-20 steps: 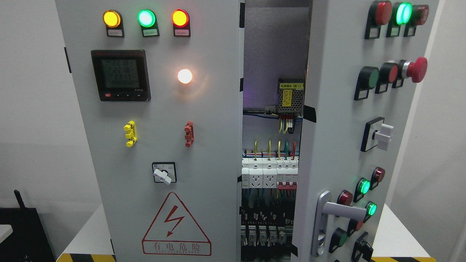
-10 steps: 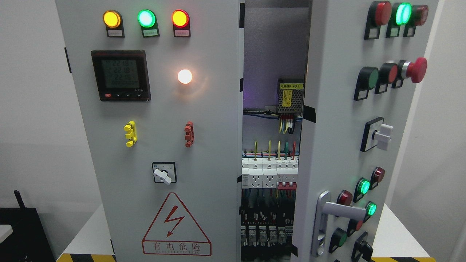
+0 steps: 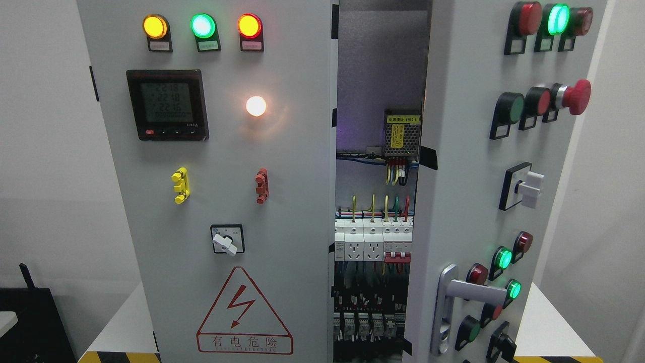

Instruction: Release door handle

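The handle (image 3: 471, 291), at five o'clock, stands bare on the door (image 3: 468, 201), which hangs ajar, so the release looks done. Neither hand is in view, so their state can't be told.

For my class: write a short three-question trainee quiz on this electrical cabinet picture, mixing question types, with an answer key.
1. True or false: a robot hand grips the door handle.
2. Which colour is the middle lamp in the top row of the left door? A red, B green, C blue.
3. Fill in: the right door stands ____, showing the breakers inside.

Key: 1 false, no hand is in view; 2 B; 3 open.
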